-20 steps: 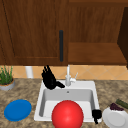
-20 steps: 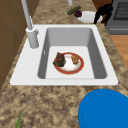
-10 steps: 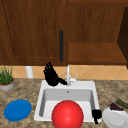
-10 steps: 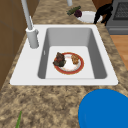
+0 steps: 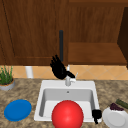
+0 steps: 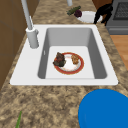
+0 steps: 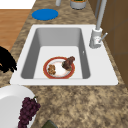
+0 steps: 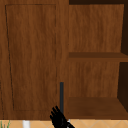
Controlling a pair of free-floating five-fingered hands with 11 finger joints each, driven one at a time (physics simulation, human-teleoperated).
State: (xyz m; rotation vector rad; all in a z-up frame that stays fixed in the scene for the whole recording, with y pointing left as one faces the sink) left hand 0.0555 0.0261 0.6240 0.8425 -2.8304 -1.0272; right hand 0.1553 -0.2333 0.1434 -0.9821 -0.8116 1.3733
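My left hand [image 5: 58, 68] hovers open with fingers spread upward, just above the faucet [image 5: 68, 79] and just below the dark vertical handle [image 5: 61, 45] of the shut cabinet door [image 5: 35, 30]. It also shows at the bottom of the upper view, left hand [image 8: 58, 118] under the handle [image 8: 61, 97]. My right hand [image 5: 96, 115] hangs at the sink's front right corner beside a white plate [image 5: 113, 120]. In the sink basin lies a red-rimmed plate [image 6: 69, 62] with pieces of food. A red round shape [image 5: 67, 115] stands at the sink's front.
Purple grapes [image 7: 27, 110] lie on the white plate [image 7: 7, 105], with a cucumber [image 5: 122, 103] behind it. A blue plate [image 5: 18, 110] and a potted plant [image 5: 6, 80] sit left of the sink [image 5: 45, 85]. Open shelves [image 5: 96, 53] are right of the door. A stove [image 6: 120, 15] stands beyond.
My left hand has drifted right and slightly up, closer to the cabinet handle. The right hand and the plates have stayed put.
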